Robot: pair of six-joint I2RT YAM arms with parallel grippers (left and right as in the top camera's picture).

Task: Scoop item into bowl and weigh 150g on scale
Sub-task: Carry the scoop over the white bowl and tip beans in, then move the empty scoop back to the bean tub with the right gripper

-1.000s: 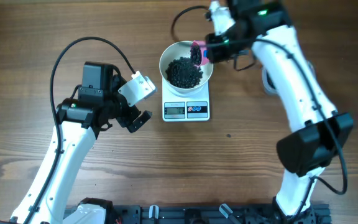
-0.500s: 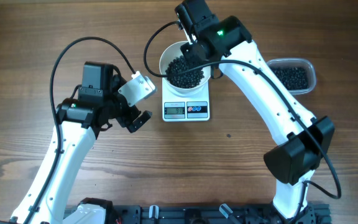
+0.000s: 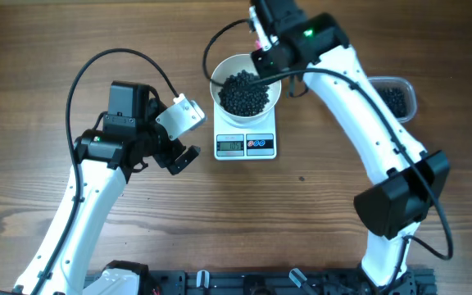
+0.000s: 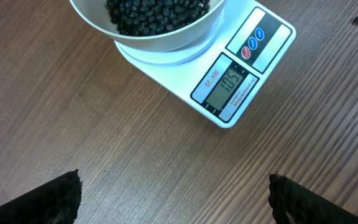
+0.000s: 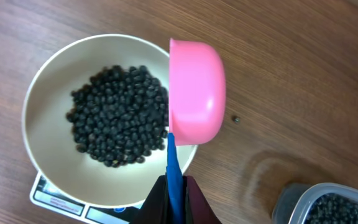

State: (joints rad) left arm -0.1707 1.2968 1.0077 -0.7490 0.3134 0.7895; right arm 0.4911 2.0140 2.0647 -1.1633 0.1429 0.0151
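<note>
The white bowl [image 3: 217, 79] stands on the white scale [image 3: 245, 146] with a heap of black beans [image 3: 244, 94] in it. My right gripper [image 5: 174, 200] is shut on the blue handle of a pink scoop [image 5: 194, 90]. The scoop hangs over the bowl's [image 5: 45, 155] right rim, its rounded back toward the wrist camera, beside the beans [image 5: 120, 118]. In the overhead view the arm hides the scoop. My left gripper [image 3: 183, 157] stands open left of the scale, nothing between its fingers [image 4: 58, 199]. The scale's display [image 4: 229, 84] shows digits.
A clear plastic tub [image 3: 398, 98] of black beans sits right of the bowl, half under the right arm; its corner [image 5: 328, 208] shows low right in the right wrist view. Two stray beans lie on the wooden table. A cable loops above the bowl.
The right wrist swung left across the bowl, then drifted back right a little, and the arm now covers more of the tub. The left arm has not moved.
</note>
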